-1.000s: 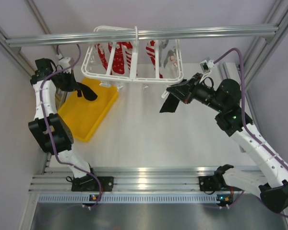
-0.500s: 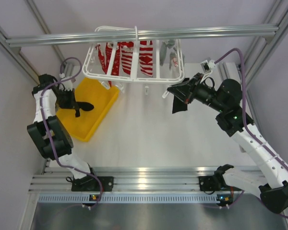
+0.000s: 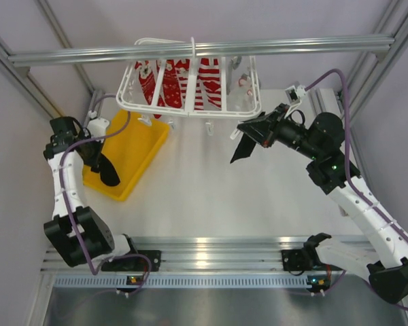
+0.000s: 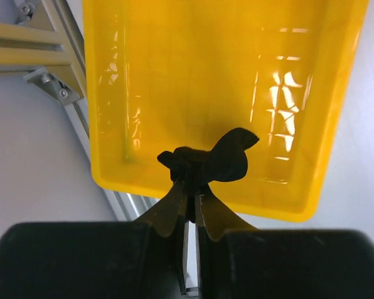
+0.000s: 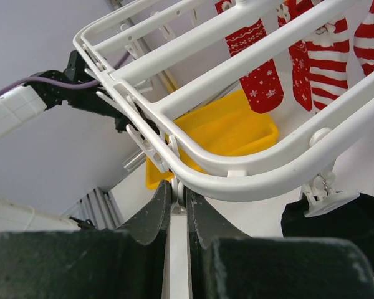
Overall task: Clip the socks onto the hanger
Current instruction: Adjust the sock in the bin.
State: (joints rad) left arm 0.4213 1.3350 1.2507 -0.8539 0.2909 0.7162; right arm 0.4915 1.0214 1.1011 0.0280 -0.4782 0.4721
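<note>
The white hanger (image 3: 190,113) hangs from an overhead rail, also in the right wrist view (image 5: 255,168). My right gripper (image 3: 243,128) is at its front right corner, shut on a small white clip (image 5: 179,185) under the rim. One black sock (image 3: 241,149) hangs limp from a neighbouring clip just beside that gripper; it shows at the right in the right wrist view (image 5: 343,224). My left gripper (image 3: 100,157) is shut on a second black sock (image 3: 111,174), bunched at its fingertips (image 4: 207,163), and holds it above the near end of the yellow tray.
Red-and-white patterned socks (image 3: 166,85) hang on the hanger's far clips (image 5: 262,78). The yellow tray (image 3: 139,139) lies at the left on the white table, under my left gripper (image 4: 193,75). An aluminium rail (image 3: 204,49) crosses overhead. Frame posts stand at both sides.
My left arm has swung toward the near end of the tray, carrying its black sock. The socks on the hanger have swayed a little. My right gripper stays at the front right clip.
</note>
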